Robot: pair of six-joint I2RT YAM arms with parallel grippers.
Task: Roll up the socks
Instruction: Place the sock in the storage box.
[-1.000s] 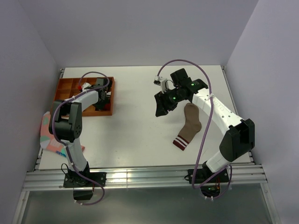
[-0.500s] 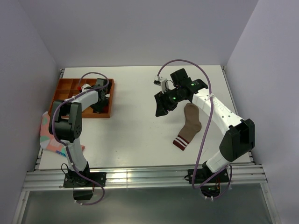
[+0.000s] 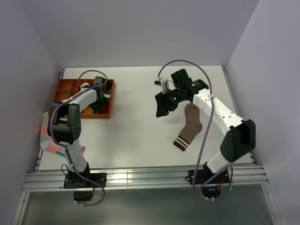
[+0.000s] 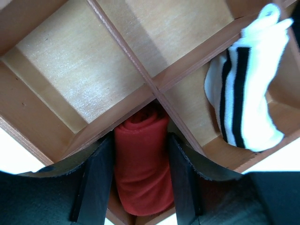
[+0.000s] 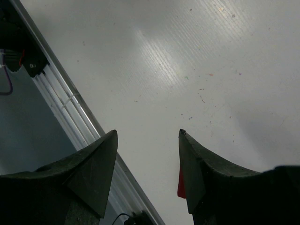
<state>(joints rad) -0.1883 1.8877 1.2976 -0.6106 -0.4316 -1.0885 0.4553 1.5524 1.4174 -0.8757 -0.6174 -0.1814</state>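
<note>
The bright red fabric sock (image 4: 140, 178) is rolled into a tight bundle and sits in one compartment of the orange-brown wooden tray (image 3: 63, 89), at the far left of the white counter (image 3: 136, 136). In the left wrist view its long axis runs the same way as the fingers, one end pushed up against the crossing of two thin dividers. The left hand (image 4: 140, 140) straddles the roll with a black finger close along each side; whether it is pinching the roll or has let go, I cannot tell. A white sock with black stripes (image 4: 243, 103) lies bunched in the adjoining compartment, across a divider.

The tan-brown fabric sock (image 3: 191, 123) lies flat and unrolled on the counter, right of centre. Its long axis runs roughly far to near: the foot points away, and the maroon-and-white striped cuff points toward the near edge and slightly left. The right arm crosses just above its foot end. The right hand (image 5: 147, 132) hangs over bare counter beside that sock, fingers spread with nothing between them.

A pink patterned sock (image 3: 47, 136) lies at the counter's left edge, partly hidden by the left arm.
</note>
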